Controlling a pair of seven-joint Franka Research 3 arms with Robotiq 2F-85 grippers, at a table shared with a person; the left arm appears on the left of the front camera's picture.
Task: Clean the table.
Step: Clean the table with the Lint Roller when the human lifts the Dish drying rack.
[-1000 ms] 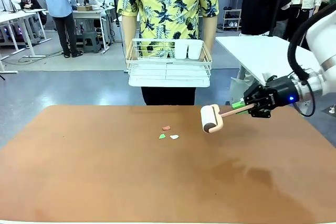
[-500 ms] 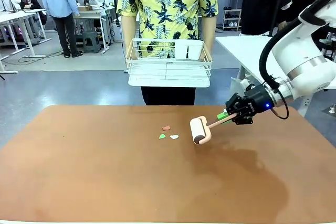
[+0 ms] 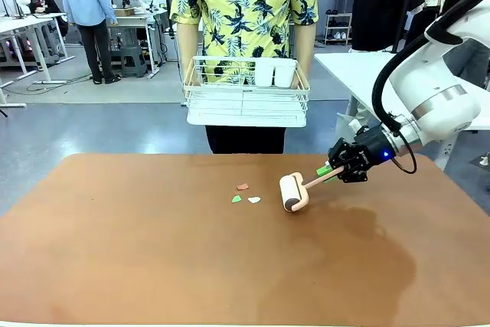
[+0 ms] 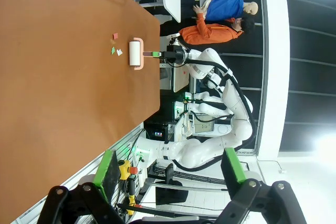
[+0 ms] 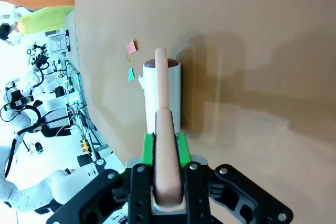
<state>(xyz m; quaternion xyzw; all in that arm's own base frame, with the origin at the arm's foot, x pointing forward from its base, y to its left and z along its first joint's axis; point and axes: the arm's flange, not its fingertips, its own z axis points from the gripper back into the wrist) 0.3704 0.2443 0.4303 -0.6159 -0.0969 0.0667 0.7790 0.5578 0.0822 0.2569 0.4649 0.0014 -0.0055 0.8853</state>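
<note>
1. One big brown table (image 3: 138,266) across the lower half of the front view.
2. On it, just left of the middle, three small paper bits close together: one red bit (image 3: 243,187), one green bit (image 3: 236,199), one white bit (image 3: 253,200).
3. Just right of the bits, one sticky roller (image 3: 292,191), its white drum low at the table top and its pink handle pointing up and right. Cannot tell if the drum touches.
4. At middle right, the right gripper (image 3: 328,168), squeezed tight on the pink handle, with two green pads (image 5: 148,148), one on each side of it.
5. Along the bottom of the left wrist view, the left gripper (image 4: 170,169), its two fingers spread wide with nothing between them.
6. At top middle, one person (image 3: 245,5) in a yellow leafy shirt, with one white wire basket (image 3: 245,101) in front.
7. Inside the basket, two white cups (image 3: 264,72) side by side.
</note>
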